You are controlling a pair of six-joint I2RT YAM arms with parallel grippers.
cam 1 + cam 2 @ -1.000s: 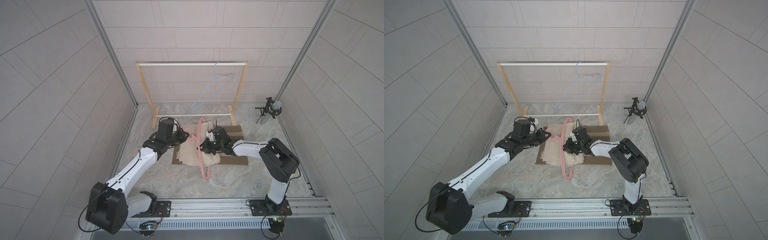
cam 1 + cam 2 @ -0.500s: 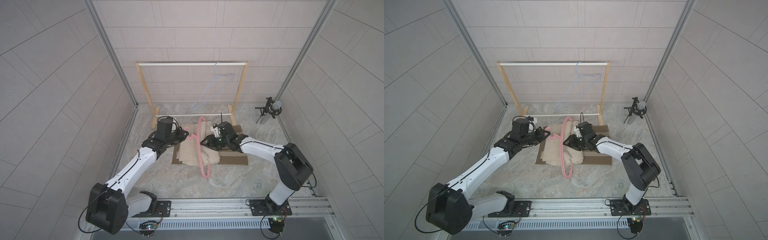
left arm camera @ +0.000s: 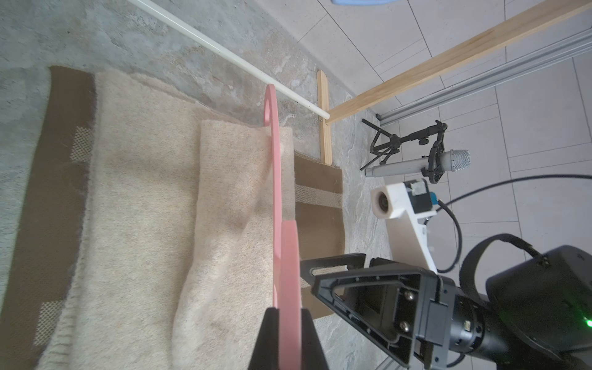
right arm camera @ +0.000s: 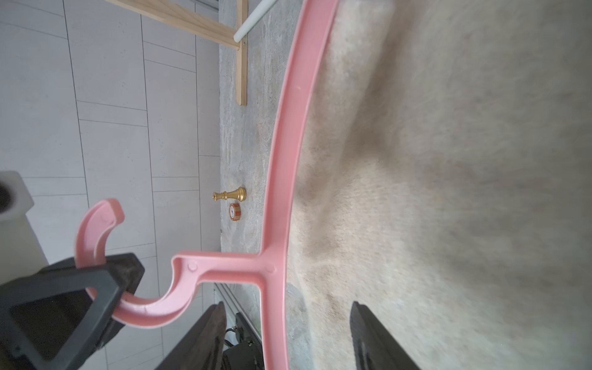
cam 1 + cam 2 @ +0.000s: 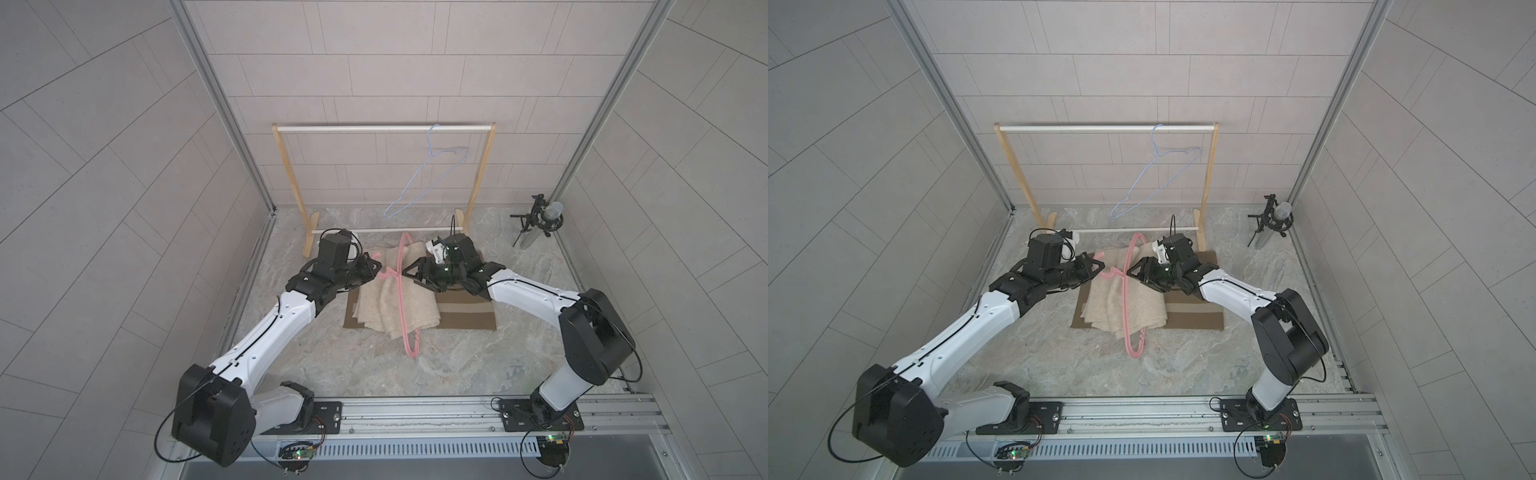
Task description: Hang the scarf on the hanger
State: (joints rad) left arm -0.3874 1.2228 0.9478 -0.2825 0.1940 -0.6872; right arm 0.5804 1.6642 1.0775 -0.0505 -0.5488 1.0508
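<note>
Right wrist view shows the right gripper (image 4: 286,336) open astride the pink hanger (image 4: 282,160), the left gripper (image 5: 373,268) clamping its hook, and the loosely draped scarf (image 5: 415,307), centre of a top view, may slip off if lifted tilted.

Clothes rack (image 5: 374,129): wooden posts, white rail, by the back wall.
Wire hanger (image 5: 432,154): pale blue, hooked on the rail.
Microphone (image 5: 540,224): on a black stand, far corner.
Mat (image 5: 465,320): brown, striped.
Chess piece (image 4: 230,194): gold, upright, beside an orange-and-white roll (image 4: 234,211).

Fuzzy cloth scarf (image 4: 448,160), smooth matt plastic hanger (image 4: 282,160), bare wood rack (image 5: 481,174)
</note>
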